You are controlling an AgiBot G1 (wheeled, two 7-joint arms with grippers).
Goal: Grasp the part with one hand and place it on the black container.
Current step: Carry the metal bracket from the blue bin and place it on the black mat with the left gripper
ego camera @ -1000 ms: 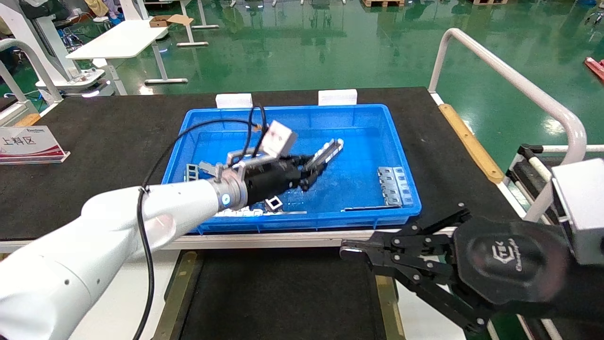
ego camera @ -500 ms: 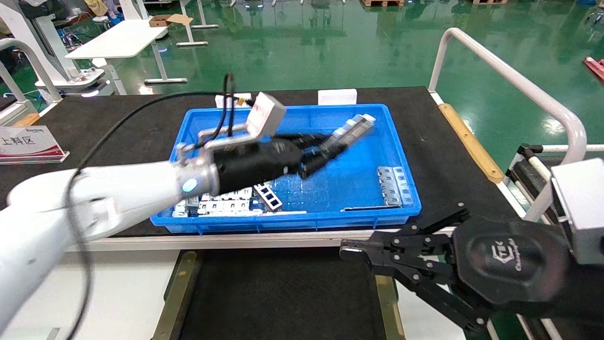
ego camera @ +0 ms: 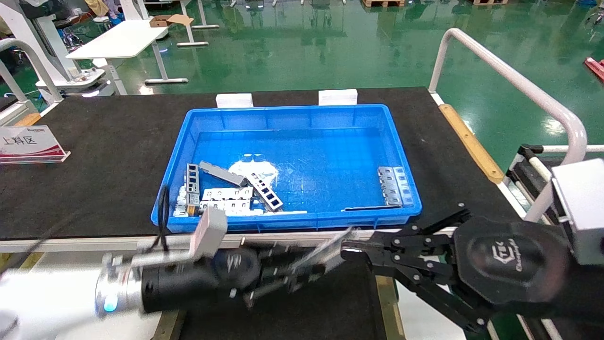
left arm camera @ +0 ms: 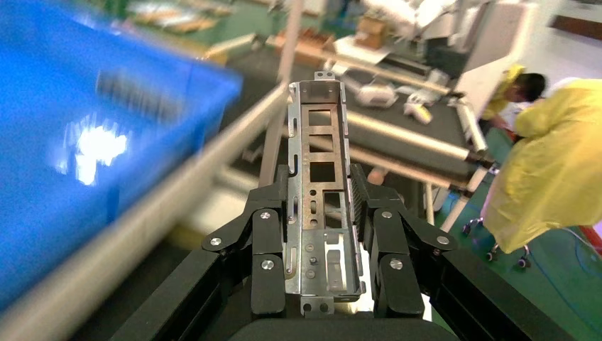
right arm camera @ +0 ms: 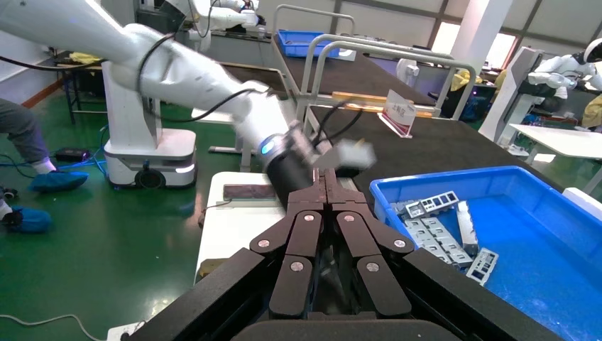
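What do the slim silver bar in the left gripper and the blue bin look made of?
The slim silver channel bar in the left gripper looks like thin stamped sheet metal: bare grey sheen, folded edges, punched rectangular cutouts. The blue bin seems moulded plastic: uniform glossy colour, rounded rim.

The part (left arm camera: 321, 199) is bare, shiny sheet metal; the blue bin (ego camera: 302, 141) is glossy plastic on a matt black table (ego camera: 94, 156).
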